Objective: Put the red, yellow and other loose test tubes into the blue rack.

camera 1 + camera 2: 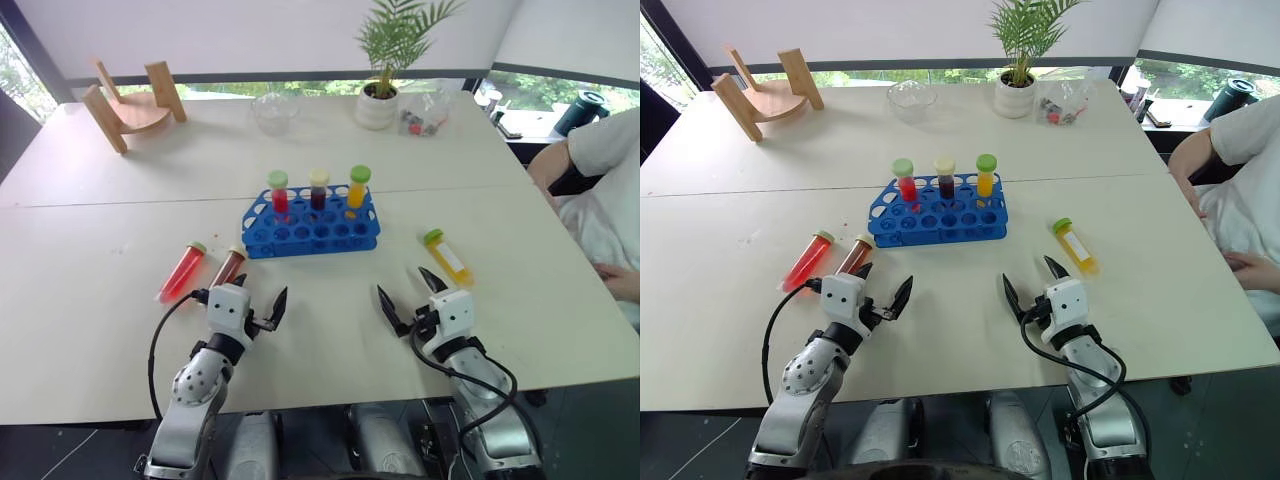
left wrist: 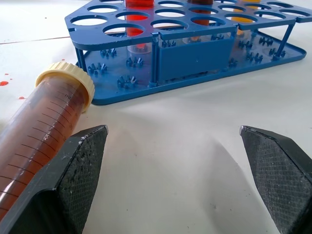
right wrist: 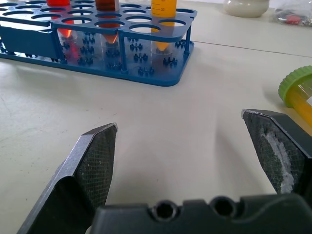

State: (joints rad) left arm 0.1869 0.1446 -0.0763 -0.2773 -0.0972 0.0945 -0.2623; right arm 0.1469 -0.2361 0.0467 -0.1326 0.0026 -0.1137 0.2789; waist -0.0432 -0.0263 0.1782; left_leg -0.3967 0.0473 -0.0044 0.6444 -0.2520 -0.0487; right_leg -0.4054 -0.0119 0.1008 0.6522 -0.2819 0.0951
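nearest: left gripper [image 1: 257, 303] and right gripper [image 1: 408, 296], both low over the white table [image 1: 90, 330], pointing forward, fingers spread wide with nothing between them. neither touches a tube.

just beside the left gripper's outer finger: brown-red tube [image 1: 229, 268], cream cap toward the rack, lying flat. next to it on the far side from the gripper: red tube [image 1: 181, 272], green cap, also flat. the two lie close and roughly parallel, apart from each other. beside the right gripper's outer finger: yellow tube [image 1: 447, 256], green cap pointing away from the robot, flat on the table.

judgement: each arm sits next to the loose tubes on its own side, so pickups need only a short sideways reach; open fingers suit a first grasp.

middle: blue rack [image 1: 310, 226], between the two arms and farther out. its back row already holds three upright tubes, red, dark and orange-yellow, caps up. front rows of holes free, presumably for the three loose ones.

far: wooden stand [image 1: 132, 104], clear bowl [image 1: 274, 112], potted plant [image 1: 385, 60], small bag of bits [image 1: 425, 117]. a person's arm [image 1: 585, 165] at the table's right edge.
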